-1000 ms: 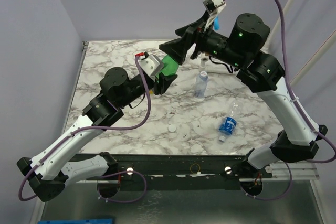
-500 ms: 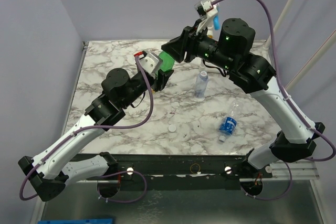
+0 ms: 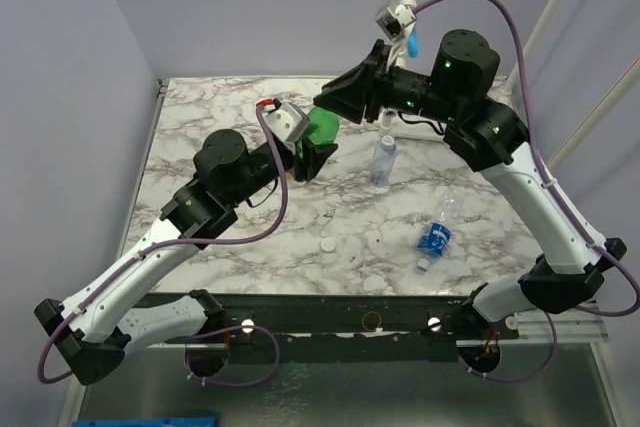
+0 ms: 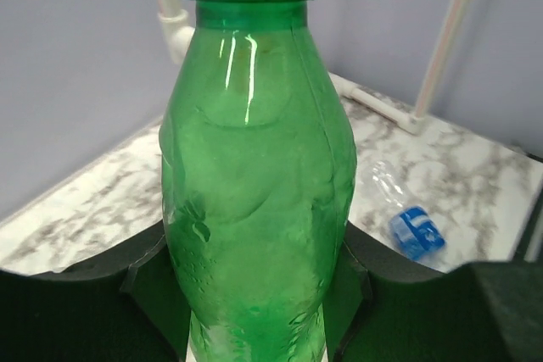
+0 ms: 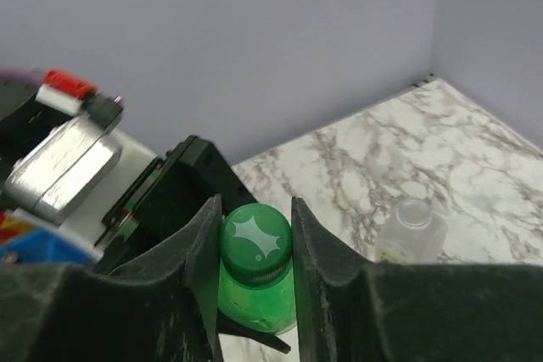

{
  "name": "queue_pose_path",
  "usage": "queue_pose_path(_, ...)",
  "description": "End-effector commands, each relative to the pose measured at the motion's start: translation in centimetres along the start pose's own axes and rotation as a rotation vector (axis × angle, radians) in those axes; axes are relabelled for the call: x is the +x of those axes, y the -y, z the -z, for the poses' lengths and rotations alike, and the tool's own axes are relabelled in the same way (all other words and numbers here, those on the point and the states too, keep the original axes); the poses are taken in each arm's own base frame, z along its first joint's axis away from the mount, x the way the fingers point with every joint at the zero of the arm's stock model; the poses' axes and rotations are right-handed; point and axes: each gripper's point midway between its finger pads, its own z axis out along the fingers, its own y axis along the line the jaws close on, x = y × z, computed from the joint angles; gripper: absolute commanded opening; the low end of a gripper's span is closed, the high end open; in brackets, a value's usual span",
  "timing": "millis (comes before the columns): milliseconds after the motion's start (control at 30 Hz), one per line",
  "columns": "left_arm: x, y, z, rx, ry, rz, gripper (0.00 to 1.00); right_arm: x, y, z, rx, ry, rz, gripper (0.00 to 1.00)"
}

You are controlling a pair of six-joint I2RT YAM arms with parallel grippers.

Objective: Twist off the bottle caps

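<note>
The right gripper [image 5: 254,252] pinches the green cap [image 5: 254,237], one finger pressed against each side. Well below the cap, the left gripper [image 4: 254,286] clamps the upright green bottle [image 4: 254,201] by its body. A small clear bottle [image 3: 383,159] stands nearby on the marble table [image 3: 200,137].

Between my left jaws the green bottle [image 4: 254,209] is glossy, see-through plastic streaked with bright highlights. Between my right jaws its green cap [image 5: 255,239] is smooth, opaque plastic. Both jaws are matt black, faintly grainy. Below them, the worktop [image 3: 290,272] looks smooth and marble-patterned.
</note>
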Motion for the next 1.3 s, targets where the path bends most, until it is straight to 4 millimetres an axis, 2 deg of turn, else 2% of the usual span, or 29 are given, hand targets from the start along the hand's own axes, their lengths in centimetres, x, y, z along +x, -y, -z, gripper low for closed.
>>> queue_pose_path(0, -2.2, 6.8, 2.3, 0.375, 0.015, 0.087, 0.0, 0.1, -8.6, 4.2, -0.542, 0.004, 0.122, 0.01)
queue_pose_path(100, -3.3, 9.3, 4.1, 0.527, 0.026, 0.109, 0.0, 0.9, -9.9, 5.5, -0.665, -0.041, 0.12, 0.01)
queue_pose_path(267, -4.6, 12.2, 6.3, 0.722, 0.01, 0.164, 0.0, 2.0, -10.6, 6.5, -0.763, -0.074, 0.118, 0.01)
queue_pose_path(367, -5.0, 13.1, 7.3, 0.796, -0.002, 0.182, 0.0, 2.1, -10.7, 6.8, -0.78, -0.071, 0.119, 0.01)
queue_pose_path(467, -4.9, 12.9, 7.1, 0.783, -0.001, 0.173, 0.0, 1.9, -10.1, 6.7, -0.745, -0.061, 0.119, 0.02)
queue_pose_path(500, -4.8, 12.6, 6.8, 0.758, 0.002, 0.166, 0.0, 1.7, -9.7, 6.4, -0.711, -0.053, 0.122, 0.23)
queue_pose_path(533, -4.7, 12.2, 6.4, 0.725, 0.008, 0.153, 0.0, 1.3, -8.9, 5.9, -0.644, -0.034, 0.124, 0.48)
queue_pose_path(567, -4.5, 11.5, 5.8, 0.678, 0.012, 0.139, 0.0, 0.8, -8.1, 5.3, -0.573, -0.014, 0.12, 0.59)
queue_pose_path(633, -4.3, 10.1, 4.9, 0.586, 0.027, 0.095, 0.0, -0.6, -6.7, 4.7, -0.442, 0.038, 0.118, 0.76)
queue_pose_path(733, -3.9, 7.0, 3.0, 0.404, 0.055, 0.023, 0.0, -2.3, -4.2, 4.2, -0.255, 0.104, 0.096, 0.89)
queue_pose_path(800, -3.4, 4.9, 1.9, 0.283, 0.062, -0.018, 0.0, -2.8, -2.6, 3.9, -0.154, 0.12, 0.07, 0.93)
queue_pose_path(900, -2.6, 2.3, 1.0, 0.14, 0.06, -0.054, 0.0, -2.8, -0.9, 3.7, -0.055, 0.125, 0.042, 0.93)
queue_pose_path(1067, -1.9, 0.3, 0.4, 0.032, 0.063, -0.081, 0.0, -2.5, -0.3, 3.5, -0.03, 0.129, 0.015, 0.93)
queue_pose_path(1200, -1.5, -1.3, -0.2, -0.055, 0.044, -0.096, 0.0, -2.0, 1.2, 2.2, 0.028, 0.093, -0.036, 0.85)
queue_pose_path(1267, -1.4, -1.5, -0.4, -0.063, 0.041, -0.101, 0.0, -1.5, 2.2, 1.4, 0.062, 0.073, -0.059, 0.83)
